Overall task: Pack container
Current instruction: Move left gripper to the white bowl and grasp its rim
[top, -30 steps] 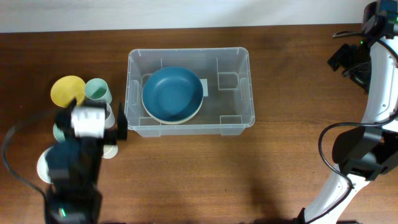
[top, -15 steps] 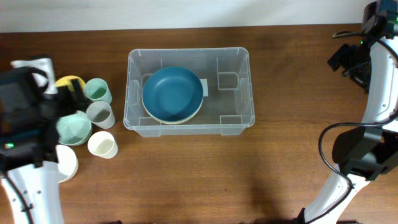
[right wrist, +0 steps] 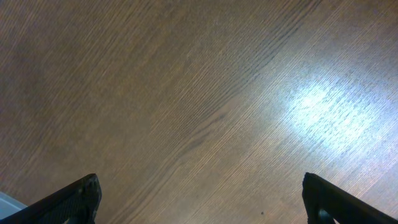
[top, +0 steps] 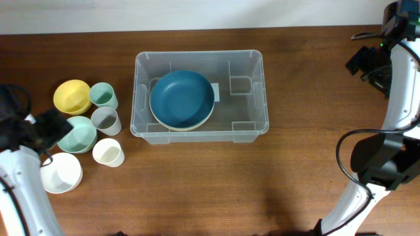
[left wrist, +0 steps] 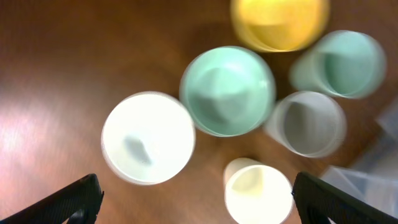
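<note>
Jaws on both arms stand wide apart and hold nothing. The left wrist view shows the left jaws at the lower corners with crockery, bare counter and a corner of the container below them. The right wrist view shows only bare counter [right wrist: 186, 93] between the right jaws. The left arm [top: 26, 141] hangs at the left edge over a cluster of bowls and cups. The right arm [top: 400, 72] stands at the far right, well apart from everything.

The container [top: 199, 55] sits flat on the counter, central and towards the far side, its long sides running left to right. In its left half a blue bowl [top: 182, 98] is nested on a pale bowl [top: 188, 128]; the right half is bare.

Handling, as judged:
- **Container:** thin clear plastic, light and smooth. The walls are likely to flex under a squeeze. The best hold is the rim at a short side, one jaw inside the wall and one outside. Packing should not require lifting it.
- **Loose pieces:** the yellow bowl [top: 71, 96], mint bowl [left wrist: 227, 91], white bowl [left wrist: 148, 138] and three cups [top: 105, 120] look light and hard. Each should be taken at its rim.
</note>
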Available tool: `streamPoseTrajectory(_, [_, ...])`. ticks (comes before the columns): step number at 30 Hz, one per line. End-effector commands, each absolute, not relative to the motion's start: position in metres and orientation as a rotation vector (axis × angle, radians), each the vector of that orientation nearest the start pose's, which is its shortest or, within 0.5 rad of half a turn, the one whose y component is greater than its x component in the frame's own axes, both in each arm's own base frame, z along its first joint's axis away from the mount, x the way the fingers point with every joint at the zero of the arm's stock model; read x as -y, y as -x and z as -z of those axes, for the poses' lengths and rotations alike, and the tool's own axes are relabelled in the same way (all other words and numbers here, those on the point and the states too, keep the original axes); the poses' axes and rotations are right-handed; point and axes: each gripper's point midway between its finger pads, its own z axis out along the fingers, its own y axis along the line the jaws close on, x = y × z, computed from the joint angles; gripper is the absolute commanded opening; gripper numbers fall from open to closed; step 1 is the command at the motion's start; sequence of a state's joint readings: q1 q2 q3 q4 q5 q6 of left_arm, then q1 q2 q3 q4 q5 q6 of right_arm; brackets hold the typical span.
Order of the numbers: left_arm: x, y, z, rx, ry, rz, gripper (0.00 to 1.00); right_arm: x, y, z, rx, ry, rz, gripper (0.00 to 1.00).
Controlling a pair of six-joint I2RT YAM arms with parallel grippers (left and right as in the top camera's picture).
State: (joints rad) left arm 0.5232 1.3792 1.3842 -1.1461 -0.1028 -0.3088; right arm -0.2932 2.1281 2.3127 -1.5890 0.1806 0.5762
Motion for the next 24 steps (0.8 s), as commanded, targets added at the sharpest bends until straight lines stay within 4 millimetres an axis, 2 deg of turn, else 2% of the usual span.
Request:
streamPoseTrajectory(1, [-0.192,-0.248,-0.205,-2.339,1.452,-0.177,1.0,0.154,-0.402,-0.198,-2.662,-1.275,0.234,0.99])
streamPoseTrajectory(5, [-0.186,-0.246,-0.196,-2.331,1.549,-0.02,1.0,0.154,-0.402,-0.198,-2.662,-1.275,0.234,0.99])
streamPoseTrajectory(9, [-0.194,-0.232,-0.187,-2.342,1.634,-0.046,1.0,0.154,-0.402,-0.198,-2.662,-1.275,0.234,0.99])
streamPoseTrajectory(13, [-0.21,-0.213,-0.178,-2.267,1.818,-0.058,1.0,0.154,-0.402,-0.198,-2.662,-1.275,0.234,0.99])
streamPoseTrajectory(18, [-0.215,-0.196,-0.165,-2.231,1.963,-0.009,1.0,0.154,-0.402,-0.198,-2.662,-1.275,0.234,0.99])
streamPoseTrajectory(21, [-0.213,-0.187,-0.152,-2.246,2.016,-0.008,1.0,0.154,-0.402,-0.198,-2.662,-1.275,0.234,0.99])
streamPoseTrajectory(24, [-0.205,-0.177,-0.13,-2.292,2.062,-0.004,1.0,0.154,-0.402,-0.198,-2.662,-1.274,0.234,0.99])
